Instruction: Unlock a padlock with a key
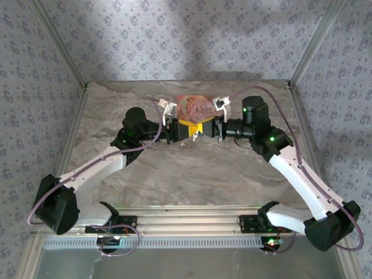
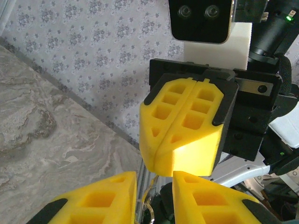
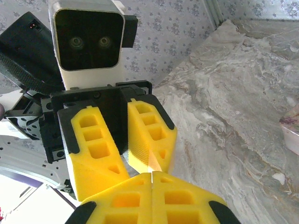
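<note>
The left gripper [image 2: 155, 177], its chunky yellow plastic fingers a narrow gap apart, and the right gripper [image 3: 152, 181], its matching yellow fingers pressed flat together, meet tip to tip above the grey marbled table [image 1: 174, 168]. They are just in front of a flat pink-orange printed packet [image 1: 192, 106]. In the left gripper's gap, the left wrist view shows a small dark object with a thin silvery wire loop. By my reading this is the tiny dark-blue padlock [image 2: 161, 206], not yet clamped there, though little of it shows. A small silvery key can be made out, hanging just below where the two tips touch.

The chief risk, as I judge it, is misalignment. The keyhole is tiny and buried between bulky fingertips, so a slight offset would jam the key against the lock body or the plastic. Pushing then could twist the padlock in its hold or pop it out onto the table. Turning is the other hazard — a thin key between flat pads may slip instead of rotating the cylinder.
</note>
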Controlling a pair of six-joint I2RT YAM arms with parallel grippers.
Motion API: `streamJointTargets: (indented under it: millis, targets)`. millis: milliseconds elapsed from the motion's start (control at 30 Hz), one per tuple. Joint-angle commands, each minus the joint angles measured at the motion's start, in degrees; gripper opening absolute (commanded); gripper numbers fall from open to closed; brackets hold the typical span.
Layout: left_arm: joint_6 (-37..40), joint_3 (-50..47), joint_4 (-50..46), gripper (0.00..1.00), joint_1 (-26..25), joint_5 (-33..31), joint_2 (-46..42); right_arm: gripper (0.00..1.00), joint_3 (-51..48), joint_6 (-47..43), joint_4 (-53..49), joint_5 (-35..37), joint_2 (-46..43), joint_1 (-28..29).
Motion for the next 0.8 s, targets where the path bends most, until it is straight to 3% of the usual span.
streamJointTargets:
  millis: [0, 767]
  targets:
    - [-0.4, -0.2, 2.1, 0.28, -0.1, 1.8, 0.7, 0.0, -0.3, 0.7, 1.7, -1.8, -0.6, -0.5]
    - [-0.1, -0.4, 0.9, 0.22, 0.0, 3.8, 2.6, 0.0, -1.0, 1.2, 2.8, -3.8, -0.9, -1.8]
